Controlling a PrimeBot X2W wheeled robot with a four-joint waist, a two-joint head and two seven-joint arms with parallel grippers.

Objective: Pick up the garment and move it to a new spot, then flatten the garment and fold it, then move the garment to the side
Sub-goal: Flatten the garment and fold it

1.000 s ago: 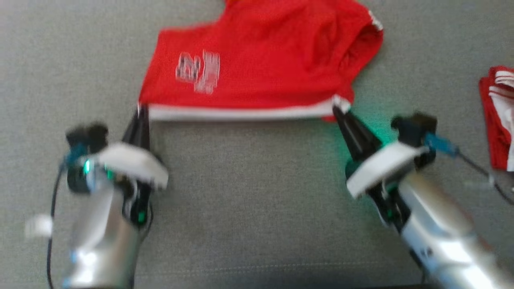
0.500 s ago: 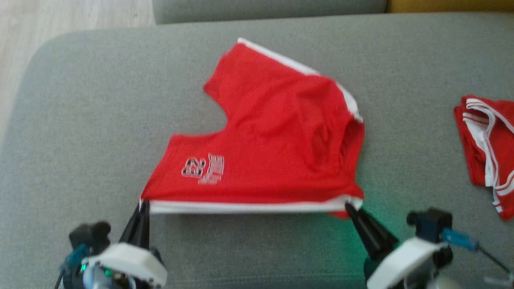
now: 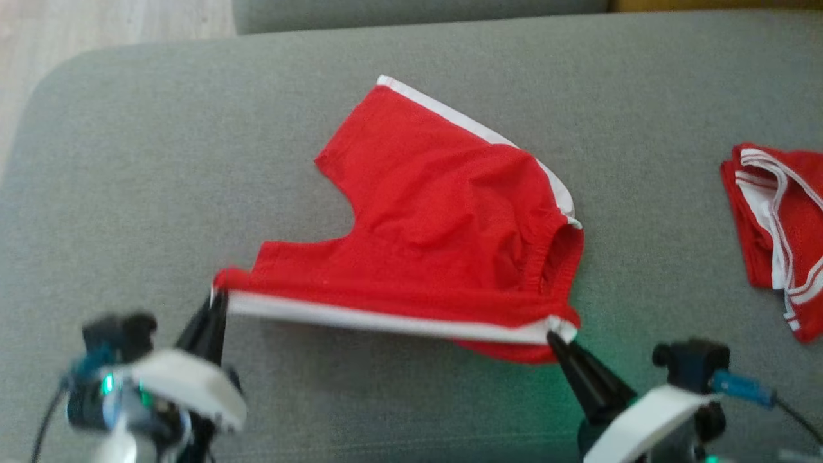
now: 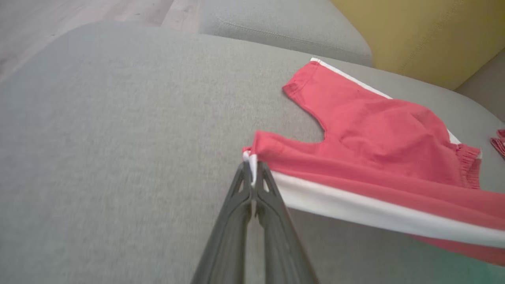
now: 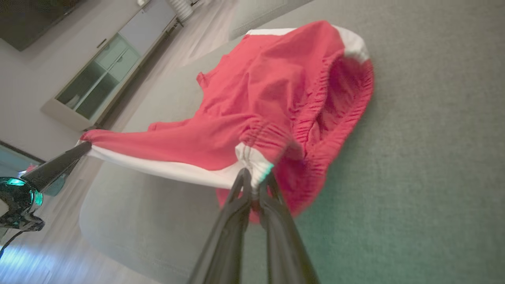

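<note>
You have the red shorts (image 3: 450, 218) in the middle of the head view. Most of the cloth lies on the grey sofa seat (image 3: 128, 167), and the near white stripe (image 3: 386, 319) is lifted and pulled into a line between your two grippers. Your left gripper (image 3: 215, 301), at the lower left, is clamped on the leg-hem end of that stripe. Your right gripper (image 3: 554, 335), at the lower right, is pinched on the waistband end. In each wrist view the fingers are together with cloth between the tips.

The seat ends in a rounded edge at the upper left of the head view, with pale wood floor (image 3: 96, 26) beyond it. A back cushion (image 3: 418, 13) runs along the top edge. You have a wide bare stretch of seat left of the shorts, a bare strip along the bottom between the grippers, and a narrower band right of the waistband.

A second red-and-white garment (image 3: 778, 225) sits bunched at the right edge, well apart from the shorts, and closes off that side. The left wrist view has a yellow cushion (image 4: 414, 35) in its upper right, behind the seat. The right wrist view has a low cabinet (image 5: 98, 75) with glass doors in its upper left, off on the floor.
</note>
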